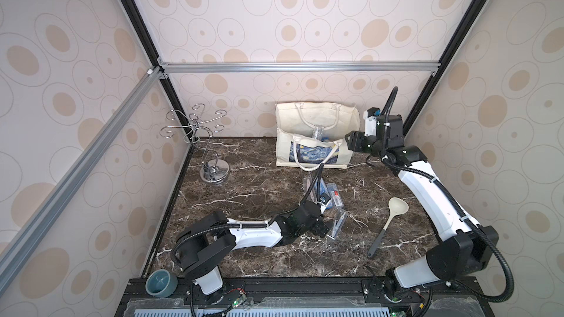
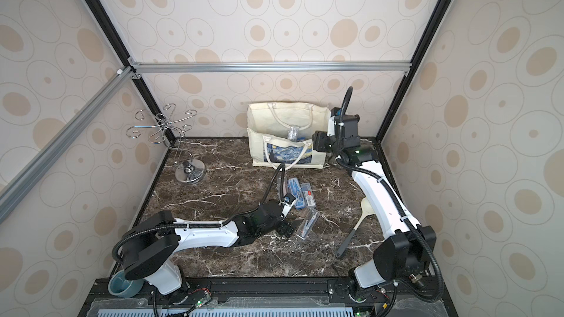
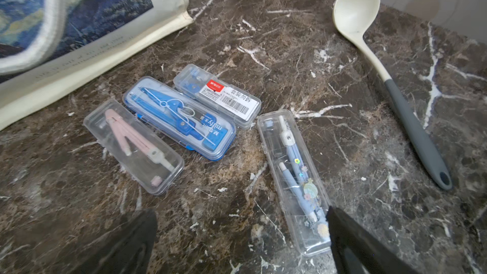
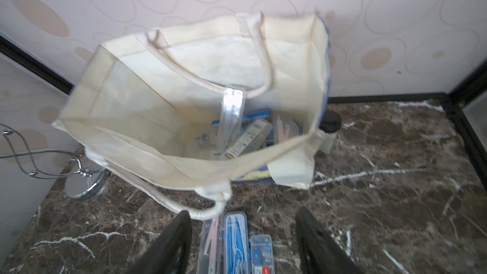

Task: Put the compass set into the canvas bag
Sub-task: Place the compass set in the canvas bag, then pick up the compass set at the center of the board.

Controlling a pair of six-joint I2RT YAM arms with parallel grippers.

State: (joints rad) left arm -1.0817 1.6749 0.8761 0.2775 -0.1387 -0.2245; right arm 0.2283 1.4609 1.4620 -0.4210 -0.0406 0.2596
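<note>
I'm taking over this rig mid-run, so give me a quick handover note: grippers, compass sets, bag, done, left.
Left gripper: open, empty, low beside the floral case.
Right gripper: open, empty, raised by the canvas bag mouth.
Done: several compass cases lie inside the bag.
Left: four on the table before the bag: pink case, blue case, barcode-labelled case, floral case.

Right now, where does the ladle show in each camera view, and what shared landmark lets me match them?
In a top view: ladle lies on the marble tabletop, right of the compass cases.
In a top view: ladle, same spot, handle toward the camera.
Left wrist: right side of the picture, bowl uppermost.
Right wrist: not in it.
Shared landmark: the canvas bag, in all four.
</note>
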